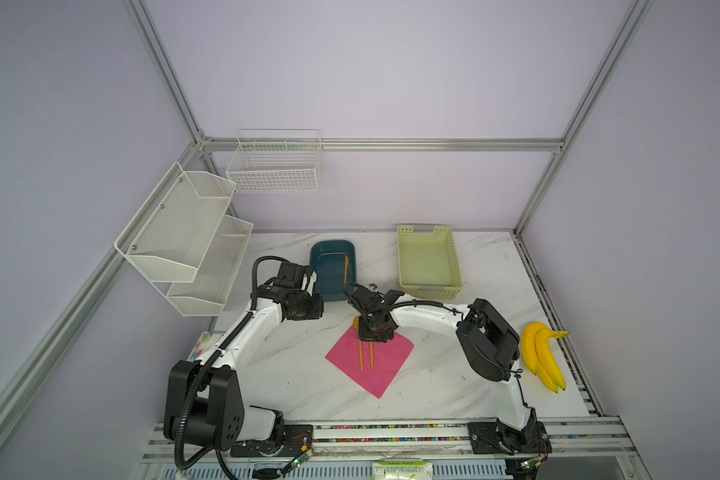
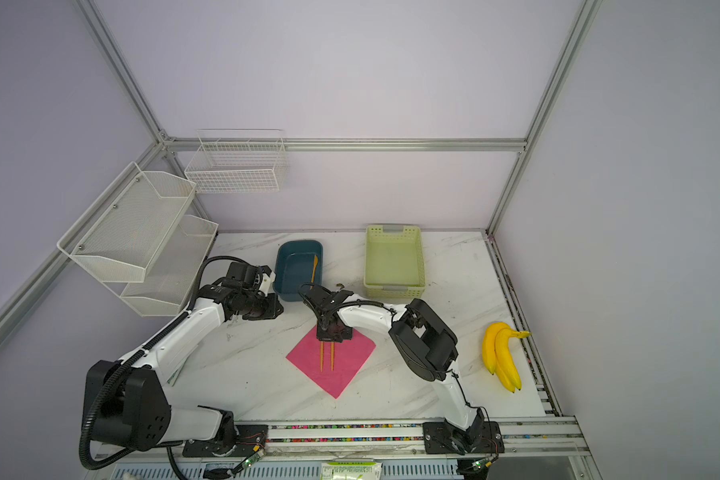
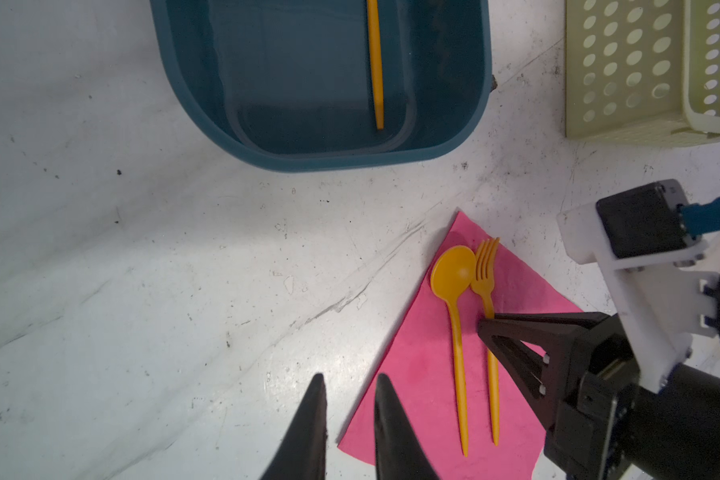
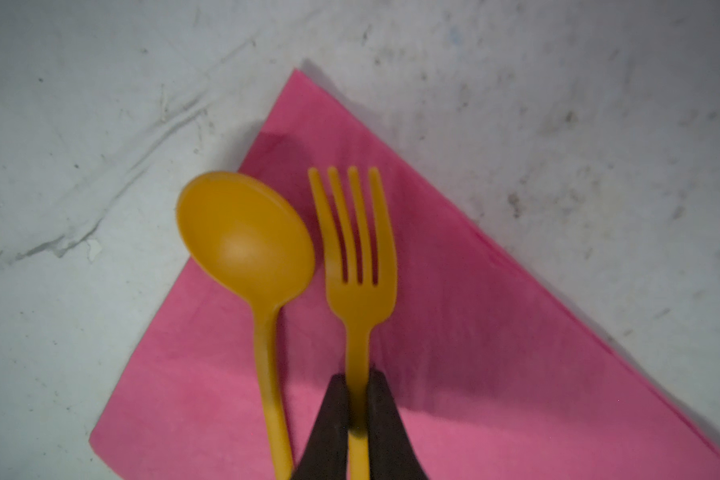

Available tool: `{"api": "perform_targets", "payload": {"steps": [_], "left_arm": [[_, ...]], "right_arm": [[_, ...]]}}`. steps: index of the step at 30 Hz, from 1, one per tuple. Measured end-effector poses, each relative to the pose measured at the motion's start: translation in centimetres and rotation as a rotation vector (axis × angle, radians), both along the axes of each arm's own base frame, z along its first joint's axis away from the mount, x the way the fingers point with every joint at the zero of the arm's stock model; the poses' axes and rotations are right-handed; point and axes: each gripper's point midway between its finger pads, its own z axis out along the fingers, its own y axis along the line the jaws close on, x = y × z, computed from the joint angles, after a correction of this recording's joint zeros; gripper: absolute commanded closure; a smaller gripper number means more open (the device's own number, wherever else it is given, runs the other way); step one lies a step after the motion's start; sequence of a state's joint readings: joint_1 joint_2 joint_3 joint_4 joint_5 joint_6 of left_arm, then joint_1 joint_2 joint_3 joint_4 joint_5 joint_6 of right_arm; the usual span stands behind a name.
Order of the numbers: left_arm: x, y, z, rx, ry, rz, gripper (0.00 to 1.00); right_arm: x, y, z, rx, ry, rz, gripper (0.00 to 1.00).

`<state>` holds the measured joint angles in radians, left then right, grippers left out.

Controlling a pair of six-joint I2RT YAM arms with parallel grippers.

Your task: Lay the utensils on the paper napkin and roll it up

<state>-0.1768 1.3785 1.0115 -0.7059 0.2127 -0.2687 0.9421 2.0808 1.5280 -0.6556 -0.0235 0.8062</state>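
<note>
Where the right claw [image 4: 356, 376] comes down at the middle of both top views, its two dark fingers are pressed onto the handle of the orange fork [image 4: 360, 291], pinching it just below the tines. The fork lies on the magenta paper napkin [image 4: 495, 332]. Just beside it lies the orange spoon [image 4: 246, 237], handle parallel to the fork's, bowl partly overhanging the napkin's edge onto the worktop [image 1: 308, 386]. The napkin lies flat and unrolled, turned like a diamond, at lower centre.

The left claw [image 3: 350, 380] hangs left of the napkin, its fingers a little apart and holding nothing. Behind the napkin, a teal tub [image 1: 333, 270] holds a third slim orange utensil [image 3: 375, 62], lying along one wall.

The worktop is white marble-patterned, scuffed and speckled with dark marks. A pale green perforated basket [image 1: 429, 262] stands at the upper right of it, and a bunch of yellow bananas [image 1: 543, 357] lies at the right edge. Lilac walls in an aluminium frame enclose it. White mesh shelves [image 1: 184, 237] hang at left, a white wire basket [image 1: 275, 166] on the back wall.
</note>
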Motion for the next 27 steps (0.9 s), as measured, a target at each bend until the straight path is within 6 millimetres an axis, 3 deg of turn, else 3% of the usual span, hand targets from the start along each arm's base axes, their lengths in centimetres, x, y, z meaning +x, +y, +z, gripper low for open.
{"api": "perform_targets", "payload": {"steps": [27], "left_arm": [[0.00,0.00,0.00,0.000,0.000,0.000,0.79]], "right_arm": [[0.01,0.49,0.15,0.021,0.000,0.008,0.87]]}}
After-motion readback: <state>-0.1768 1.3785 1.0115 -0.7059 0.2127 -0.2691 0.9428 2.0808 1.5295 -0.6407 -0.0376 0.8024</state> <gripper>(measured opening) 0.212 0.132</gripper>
